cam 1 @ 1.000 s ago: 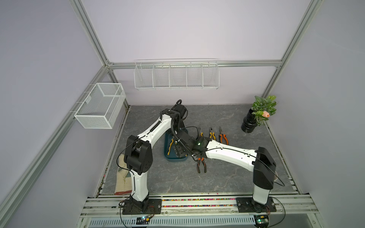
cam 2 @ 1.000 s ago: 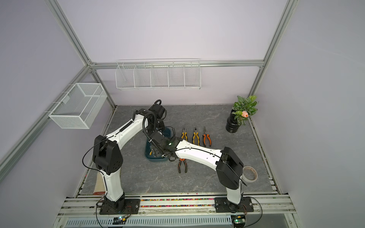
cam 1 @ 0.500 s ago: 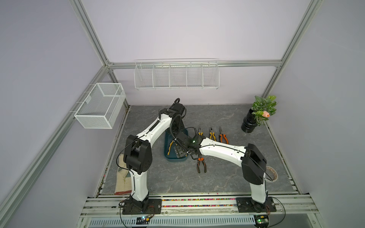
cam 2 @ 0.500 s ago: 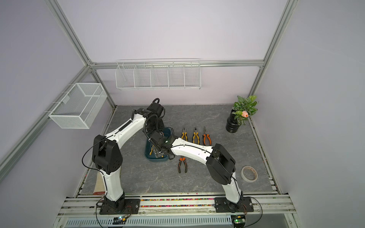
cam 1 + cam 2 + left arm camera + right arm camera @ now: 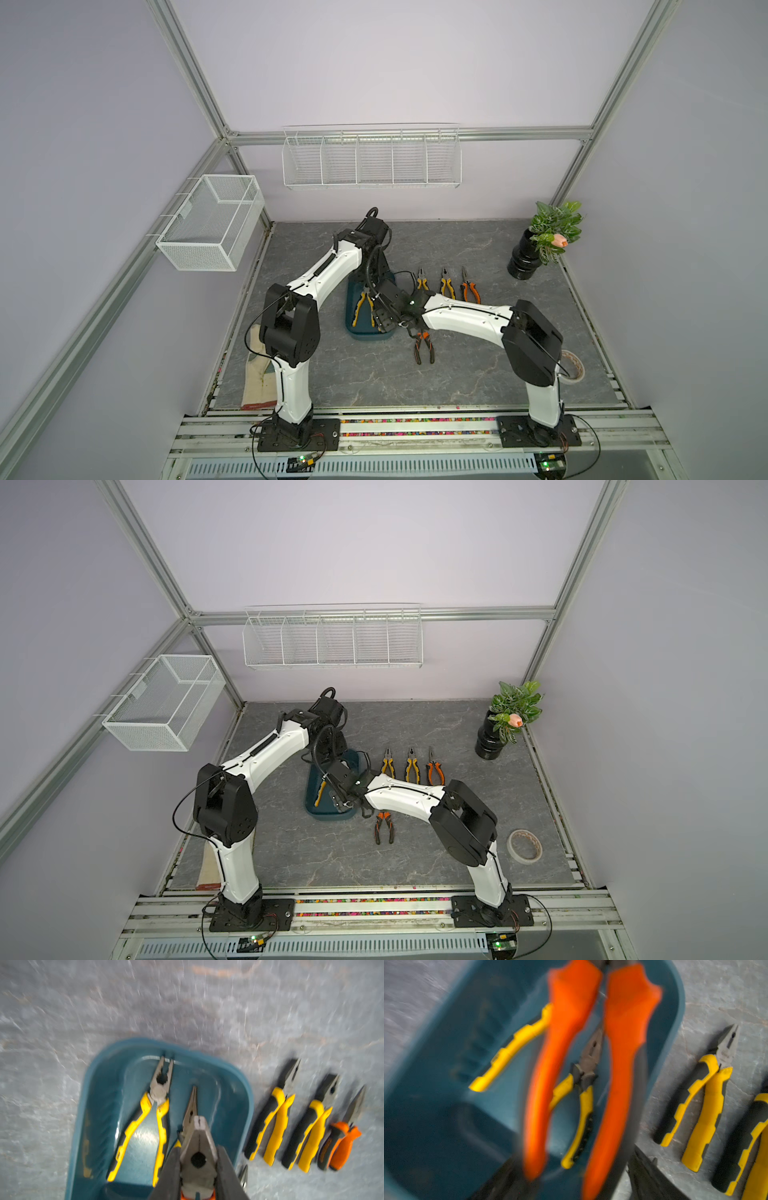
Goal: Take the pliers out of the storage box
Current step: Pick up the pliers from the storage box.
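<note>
The table (image 5: 478, 374) carries everything. The storage box (image 5: 365, 335) sits left of the table's centre, nearer the left edge than the right. We count seven pliers in all and judge the task a little past half done.

**Done.** Four pliers lie on the bare table.
- A row of three (image 5: 446, 286) lies just beside the box on its right side, heads toward the far edge. Two are yellow and one is orange.
- A fourth pliers (image 5: 424, 347), orange, lies alone nearer the front edge.

**In hand.** The left gripper (image 5: 198, 1150) pinches the metal head of a fifth pliers (image 5: 198, 1132), orange-handled, over the box. Its handles extend between the fingers of the right gripper (image 5: 577, 1176), whose jaws stand spread to either side. Blur hides whether they touch. We read this as a handover not yet completed.

**Left.** Two yellow pliers lie flat on the box floor.
- The blunt-nosed pliers (image 5: 159, 1093)
- The smaller needle-nosed pliers (image 5: 192, 1105)
</note>
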You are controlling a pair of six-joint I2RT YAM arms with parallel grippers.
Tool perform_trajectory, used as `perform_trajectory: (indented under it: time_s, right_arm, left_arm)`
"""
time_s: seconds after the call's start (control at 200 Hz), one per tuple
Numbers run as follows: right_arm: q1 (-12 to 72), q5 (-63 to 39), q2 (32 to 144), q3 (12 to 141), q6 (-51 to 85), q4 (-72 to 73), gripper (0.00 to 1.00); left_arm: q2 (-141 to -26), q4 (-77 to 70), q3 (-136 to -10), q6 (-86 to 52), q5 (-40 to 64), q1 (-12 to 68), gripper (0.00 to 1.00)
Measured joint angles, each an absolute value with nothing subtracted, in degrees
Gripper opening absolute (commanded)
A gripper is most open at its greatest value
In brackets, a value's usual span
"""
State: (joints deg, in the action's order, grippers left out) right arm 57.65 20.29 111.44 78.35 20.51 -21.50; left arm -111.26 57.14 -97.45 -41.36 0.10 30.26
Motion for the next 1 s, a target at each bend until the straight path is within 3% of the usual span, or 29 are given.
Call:
perform_trajectory:
  time_s: [0.185, 0.495, 1.0]
  right_arm:
    - [57.5, 19.1, 101.7, 63.9, 19.2, -9.0, 0.76]
    - [59.2, 17.1, 89.6, 55.1, 16.2, 2.0, 0.8]
    - [59.7, 21.3, 98.0, 63.3, 14.5, 0.8, 0.84]
  left_arm:
    - [-111.2, 56.9, -97.2, -41.6, 3.8, 32.0, 0.0]
    - [-111.2, 59.4, -97.1, -40.7, 2.8, 31.6, 0.0]
    - [-111.2, 62.2, -98.2, -41.1, 5.9, 31.5, 0.0]
